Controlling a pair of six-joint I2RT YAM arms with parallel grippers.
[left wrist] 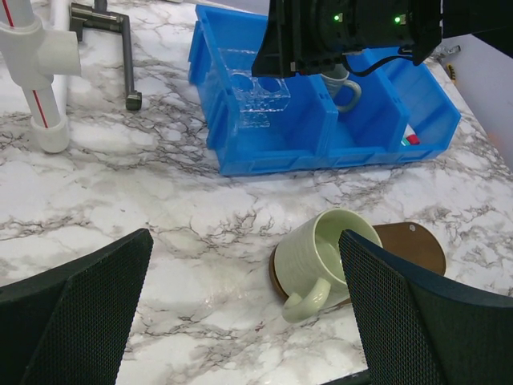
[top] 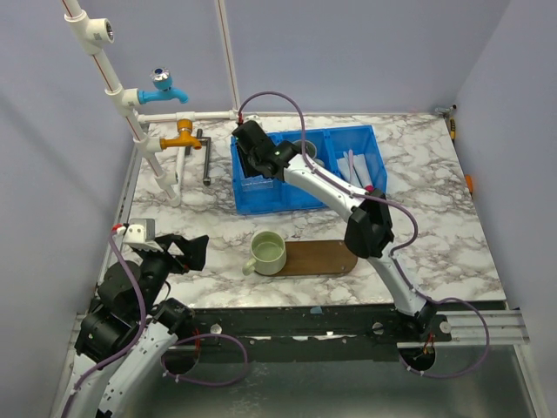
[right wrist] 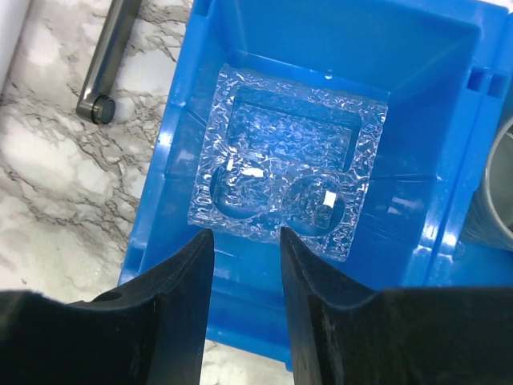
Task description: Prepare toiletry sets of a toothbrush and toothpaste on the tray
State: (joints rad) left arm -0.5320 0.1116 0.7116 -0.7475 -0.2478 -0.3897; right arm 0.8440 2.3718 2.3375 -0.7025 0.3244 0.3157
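While the right pincer (right wrist: 244, 234) hangs over the left box of the blue bin (top: 261, 202), its two black fingers stand a little apart and hold nothing. Right under it lies a clear plastic holder (right wrist: 288, 160) with two round dips and one long dip. The near edge of the holder shows in the gap between the fingers. I think the step now is to grab this holder and lift it out.

The fingers stand side by side along that near edge, so they cannot pinch it the way they are. One good way is to move a bit forward and put one finger in each round dip. Then they can squeeze the ridge between the dips. The other way is to turn the wrist, so one finger goes inside the rim and one outside. The bin wall is just beside the rim, so an outside finger could bump it.

The plastic looks thin and smooth and may slip or bend. A slow, firm squeeze is best, then a lift straight up over the wall.

The toothbrushes and tubes (top: 359, 170) lie in the right box of the bin, not on the tray (top: 322, 257) yet. The tray lies in front of the bin with a green cup (top: 267, 252) on its left end. The left pincer (left wrist: 244, 241) sits near the front left of the table, fingers wide apart and holding nothing.
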